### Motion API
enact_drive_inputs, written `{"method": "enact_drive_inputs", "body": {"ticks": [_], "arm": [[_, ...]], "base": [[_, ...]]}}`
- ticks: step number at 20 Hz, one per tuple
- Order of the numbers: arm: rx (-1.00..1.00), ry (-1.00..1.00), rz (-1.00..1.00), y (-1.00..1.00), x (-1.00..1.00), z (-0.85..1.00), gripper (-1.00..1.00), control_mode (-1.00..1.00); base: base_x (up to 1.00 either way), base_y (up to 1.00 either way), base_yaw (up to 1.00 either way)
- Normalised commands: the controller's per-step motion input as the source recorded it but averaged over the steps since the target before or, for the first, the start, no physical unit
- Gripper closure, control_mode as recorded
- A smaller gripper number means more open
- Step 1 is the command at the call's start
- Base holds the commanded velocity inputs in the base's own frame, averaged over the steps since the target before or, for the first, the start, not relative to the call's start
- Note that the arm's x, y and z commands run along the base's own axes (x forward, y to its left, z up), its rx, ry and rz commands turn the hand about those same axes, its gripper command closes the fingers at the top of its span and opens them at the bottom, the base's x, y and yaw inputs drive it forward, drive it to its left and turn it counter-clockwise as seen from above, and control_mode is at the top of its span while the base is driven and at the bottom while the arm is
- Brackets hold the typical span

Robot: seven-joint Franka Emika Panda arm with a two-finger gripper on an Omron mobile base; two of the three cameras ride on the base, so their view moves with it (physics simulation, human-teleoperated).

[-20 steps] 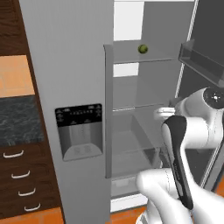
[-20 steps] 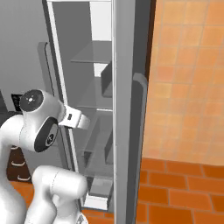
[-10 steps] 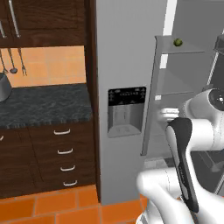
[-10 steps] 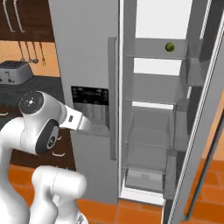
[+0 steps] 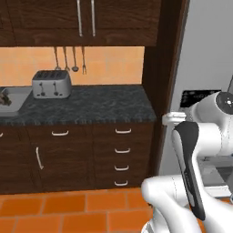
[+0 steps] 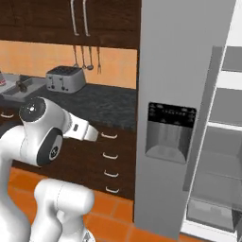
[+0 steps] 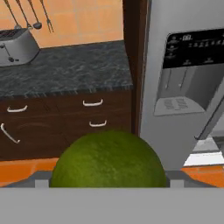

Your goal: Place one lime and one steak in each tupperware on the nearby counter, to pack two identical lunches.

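A lime (image 7: 109, 159) sits right at the bottom of the hand view, large and close, where the gripper's fingertips would rise; the tips themselves show on either side of it, so the gripper looks to be holding the lime with its jaws set wide around the fruit's girth. The arm points toward the dark speckled worktop (image 5: 91, 107), which runs left from the grey fridge (image 6: 182, 94). A silver toaster (image 5: 51, 84) stands at the far side of the worktop, and a pale tray-like container (image 5: 13, 98) lies at its left end, with something dark in it, too small to identify.

My reading: the lime is light, firm and round, with a smooth rind, so it may roll or squirt out if pinched off-centre. The hold should stay across its widest middle, with moderate pressure. On release it should be set low into a tupperware, not dropped, since it will roll on any flat surface.
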Motion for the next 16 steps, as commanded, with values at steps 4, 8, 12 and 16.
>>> {"method": "enact_drive_inputs", "body": {"ticks": [4,8,12,16], "arm": [[0.00,0.00,0.00,0.00,0.00,0.00,1.00,1.00],[0.00,0.00,0.00,0.00,0.00,0.00,1.00,1.00],[0.00,0.00,0.00,0.00,0.00,0.00,1.00,1.00],[0.00,0.00,0.00,0.00,0.00,0.00,1.00,1.00]], "base": [[0.26,1.00,0.43],[0.59,1.00,0.42],[0.87,1.00,0.37],[1.00,1.00,0.31]]}}
